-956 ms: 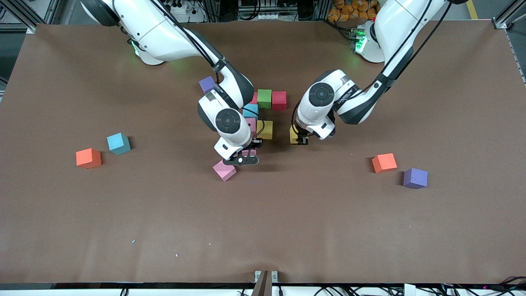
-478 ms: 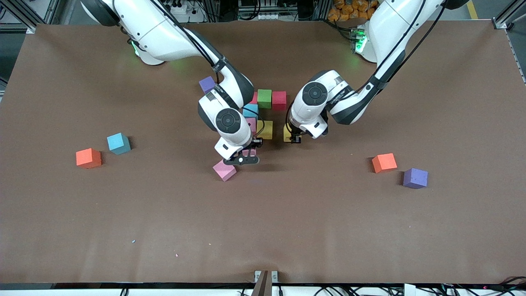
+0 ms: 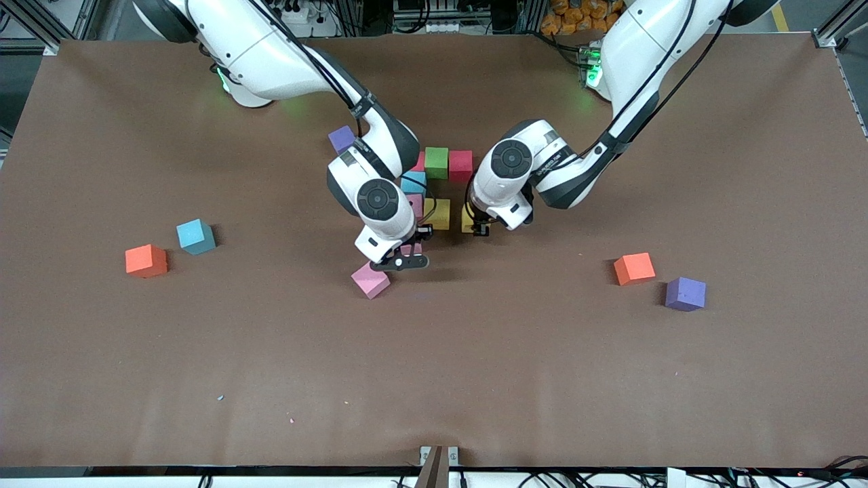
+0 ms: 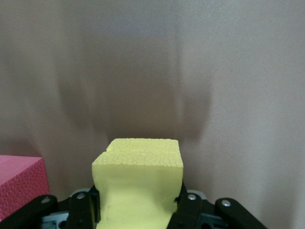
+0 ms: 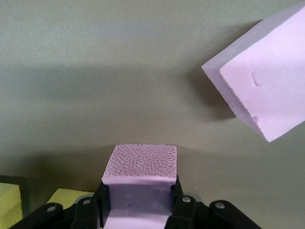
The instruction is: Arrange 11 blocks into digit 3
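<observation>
My left gripper (image 3: pixel 477 228) (image 4: pixel 138 206) is shut on a yellow block (image 3: pixel 467 219) (image 4: pixel 138 183), low over the table beside another yellow block (image 3: pixel 439 213). My right gripper (image 3: pixel 407 259) (image 5: pixel 139 198) is shut on a pink block (image 3: pixel 411 249) (image 5: pixel 140 183), and a loose pink block (image 3: pixel 370 280) (image 5: pixel 262 93) lies beside it, nearer the front camera. The cluster between the arms also holds a green block (image 3: pixel 437 163), a red block (image 3: pixel 460 165), a light blue block (image 3: pixel 413 181) and a pink block (image 3: pixel 414 205), partly hidden by the right arm.
A purple block (image 3: pixel 341 139) lies by the right arm's forearm. A light blue block (image 3: pixel 195 236) and an orange block (image 3: pixel 146 261) sit toward the right arm's end. An orange block (image 3: pixel 634 268) and a purple block (image 3: pixel 685 293) sit toward the left arm's end.
My left gripper has carried the yellow block toward the cluster, closing on the other yellow block. The right gripper has stayed almost still with its pink block.
</observation>
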### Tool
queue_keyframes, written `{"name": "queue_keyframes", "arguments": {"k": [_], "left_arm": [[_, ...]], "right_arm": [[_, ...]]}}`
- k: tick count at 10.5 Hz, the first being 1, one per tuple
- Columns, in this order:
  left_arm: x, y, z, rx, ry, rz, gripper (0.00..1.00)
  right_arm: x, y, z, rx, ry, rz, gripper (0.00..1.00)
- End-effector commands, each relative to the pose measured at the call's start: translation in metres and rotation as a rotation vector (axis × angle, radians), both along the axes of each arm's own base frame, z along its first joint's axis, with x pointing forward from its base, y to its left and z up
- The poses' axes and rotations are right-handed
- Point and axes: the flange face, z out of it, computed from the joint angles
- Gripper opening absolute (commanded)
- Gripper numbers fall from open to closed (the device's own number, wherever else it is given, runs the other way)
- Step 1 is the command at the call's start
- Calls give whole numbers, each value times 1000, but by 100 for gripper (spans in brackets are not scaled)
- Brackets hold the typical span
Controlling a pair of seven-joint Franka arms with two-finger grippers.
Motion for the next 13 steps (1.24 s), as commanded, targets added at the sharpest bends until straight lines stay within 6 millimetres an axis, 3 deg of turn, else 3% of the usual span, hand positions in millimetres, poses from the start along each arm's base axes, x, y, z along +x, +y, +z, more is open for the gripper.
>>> {"name": "queue_keyframes", "arguments": {"k": [1, 6, 13], "left_arm": [[-1, -6, -4, 13, -16, 2, 20], [-13, -15, -16, 54, -37, 0, 20], [-13, -30, -17, 47, -47, 17, 21]], "right_arm": [[-12, 1, -5, 11, 39, 4, 0], [-14, 2, -7, 13, 42, 5, 0], [-21, 4, -11, 13, 55, 14, 0]]}}
